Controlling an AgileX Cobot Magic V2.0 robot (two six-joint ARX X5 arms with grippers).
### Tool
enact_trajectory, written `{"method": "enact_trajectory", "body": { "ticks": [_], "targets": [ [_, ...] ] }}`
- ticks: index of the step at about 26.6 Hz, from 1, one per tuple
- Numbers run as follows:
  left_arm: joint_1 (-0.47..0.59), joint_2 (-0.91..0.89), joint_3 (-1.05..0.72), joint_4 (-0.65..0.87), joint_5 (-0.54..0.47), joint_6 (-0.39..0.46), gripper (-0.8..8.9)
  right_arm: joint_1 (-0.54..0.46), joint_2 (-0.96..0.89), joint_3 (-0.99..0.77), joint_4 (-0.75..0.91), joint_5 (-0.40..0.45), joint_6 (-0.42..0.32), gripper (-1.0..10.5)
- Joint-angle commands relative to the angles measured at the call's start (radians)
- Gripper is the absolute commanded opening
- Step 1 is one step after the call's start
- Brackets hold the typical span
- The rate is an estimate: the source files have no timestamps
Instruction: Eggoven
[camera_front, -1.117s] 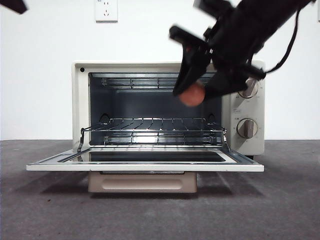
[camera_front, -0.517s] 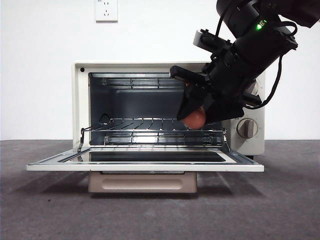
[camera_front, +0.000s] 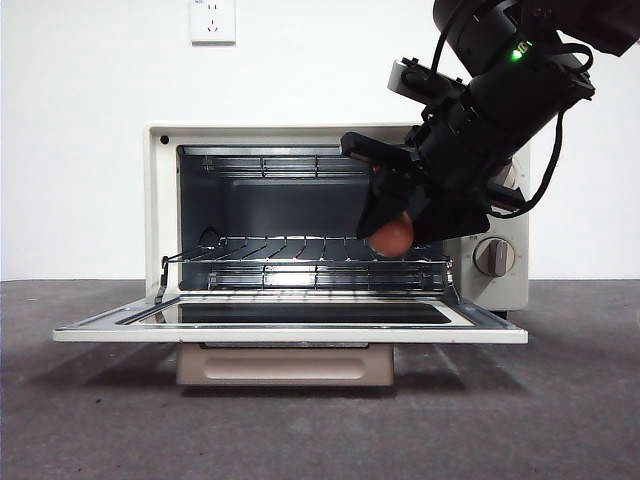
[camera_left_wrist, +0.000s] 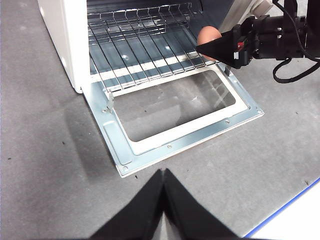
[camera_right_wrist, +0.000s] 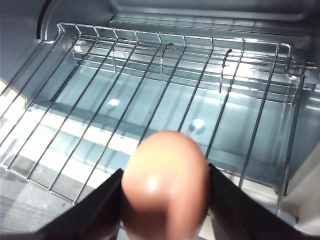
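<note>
The cream toaster oven (camera_front: 160, 200) stands with its door (camera_front: 290, 330) folded down flat and its wire rack (camera_front: 300, 250) bare. My right gripper (camera_front: 392, 228) is shut on the reddish-brown egg (camera_front: 392, 236) and holds it just above the rack's right front part, at the oven mouth. In the right wrist view the egg (camera_right_wrist: 165, 185) sits between the two jaws over the rack (camera_right_wrist: 150, 90). The left wrist view shows the egg (camera_left_wrist: 209, 36) above the rack's near right corner. My left gripper (camera_left_wrist: 162, 172) is shut and empty, hanging back over the table in front of the open door (camera_left_wrist: 175, 130).
Two knobs (camera_front: 493, 256) are on the oven's right panel, partly behind the right arm. A tan drawer-like handle (camera_front: 285, 364) shows under the door. A wall socket (camera_front: 213, 20) is above. A table edge with a blue line (camera_left_wrist: 285, 210) lies near the left gripper.
My right gripper has come down with the egg from in front of the oven's upper right to just above the rack. Over the last half second it has barely moved.
</note>
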Motion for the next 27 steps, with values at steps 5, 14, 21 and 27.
{"method": "enact_trajectory", "body": {
  "ticks": [5, 14, 21, 27],
  "targets": [
    [-0.002, 0.004, 0.008, 0.006, -0.001, -0.007, 0.06, 0.006, 0.044, 0.018, 0.008, 0.004, 0.029, 0.0],
    [-0.002, 0.004, 0.008, 0.006, -0.001, -0.006, 0.06, 0.031, 0.074, 0.018, 0.007, 0.026, 0.039, 2.3],
    [-0.002, 0.004, 0.008, 0.007, -0.002, -0.006, 0.06, 0.034, 0.071, 0.030, 0.006, 0.033, 0.048, 2.9],
    [-0.002, 0.004, 0.008, 0.006, -0.002, -0.006, 0.06, 0.033, 0.065, 0.040, 0.006, 0.034, 0.048, 3.1]
  ]
}}
